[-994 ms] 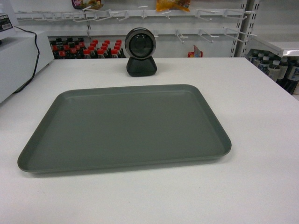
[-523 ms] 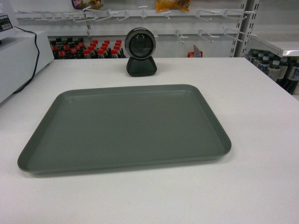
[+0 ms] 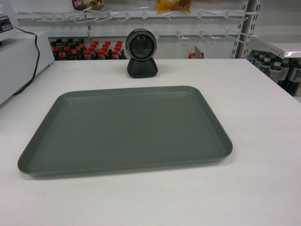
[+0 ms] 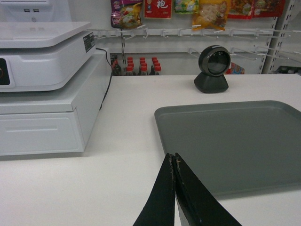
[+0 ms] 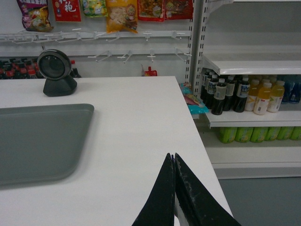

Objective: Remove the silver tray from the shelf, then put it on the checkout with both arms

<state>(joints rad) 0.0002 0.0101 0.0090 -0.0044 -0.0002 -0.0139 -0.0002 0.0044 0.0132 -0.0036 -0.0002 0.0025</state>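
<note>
Nothing is moving since the pictures before: the silver tray (image 3: 126, 129) is lying flat in the same spot on the white tabletop of the checkout (image 3: 254, 94). It is sitting just in front of the black round camera (image 3: 141, 52), not touching it. The left pincer (image 4: 174, 160) is hanging over the tabletop near the tray's left front edge, its fingers pressed together and holding nothing. The right pincer (image 5: 173, 157) is hanging over the tabletop to the right of the tray, pressed together too. Bottles (image 5: 254, 96) are standing on a side shelf (image 5: 249, 63).
</note>
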